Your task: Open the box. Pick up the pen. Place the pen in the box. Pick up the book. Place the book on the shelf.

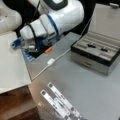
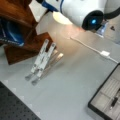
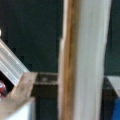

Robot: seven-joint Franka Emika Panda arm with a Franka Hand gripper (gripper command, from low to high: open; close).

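Box (image 1: 96,51) sits open at a front view's right, lid (image 1: 107,20) tipped up behind it. Grey grooved interior holds the pen (image 1: 98,48): slim, black, lying along a groove. In a front view the box corner (image 2: 106,100) shows at lower right, with the pen (image 2: 114,100) in it.

Book: the pale slab with a brownish edge (image 3: 82,60), upright and filling the middle of the wrist view, is it. It isn't lying on the surface in either front view.

Shelf (image 2: 17,30) is the reddish-brown wood unit at a front view's upper left; something blue (image 2: 11,33) sits inside it. The pale slab at a front view's left is the book.

My fingers: not visible in any view, so I can't tell if they're wide, narrow or holding something. My white arm (image 1: 50,22) reaches toward the shelf side, wrist end down by the gap between shelf and surface.

Grey surface (image 1: 82,90) carries a white cable (image 1: 51,62) with an inline block, running from near the arm toward the box. A folding metal stand (image 1: 60,103) lies near the surface's front edge, just beside the shelf base (image 2: 42,60). Small orange item (image 1: 48,50) near the arm. Dark perforated board (image 2: 15,107) at a front view's lower left.
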